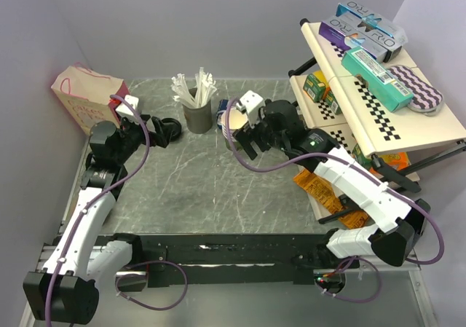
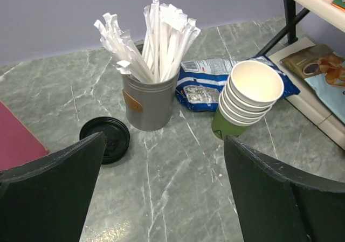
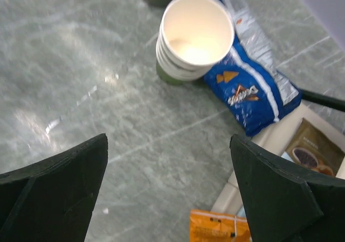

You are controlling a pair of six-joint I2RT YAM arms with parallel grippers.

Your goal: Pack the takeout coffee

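Observation:
The takeout coffee shows in none of the views; I see no cup with a lid on it. A stack of lidless cream paper cups (image 2: 250, 91) (image 3: 197, 29) with a green outer wall stands on the marble table. A loose black lid (image 2: 110, 137) lies flat, left of the straw holder. My left gripper (image 2: 164, 145) (image 1: 166, 131) hovers open over bare table, near the lid and short of the holder. My right gripper (image 3: 168, 145) (image 1: 245, 146) is open too, above bare table on the near side of the cup stack. Neither gripper holds anything.
A grey holder of wrapped straws (image 2: 148, 104) (image 1: 197, 116) stands at the back centre. A blue chip bag (image 2: 205, 80) (image 3: 253, 88) lies behind the cups. A pink paper bag (image 1: 82, 96) stands back left. A tilted checkered shelf (image 1: 378, 94) with boxes, and orange packets (image 3: 218, 228), fill the right side.

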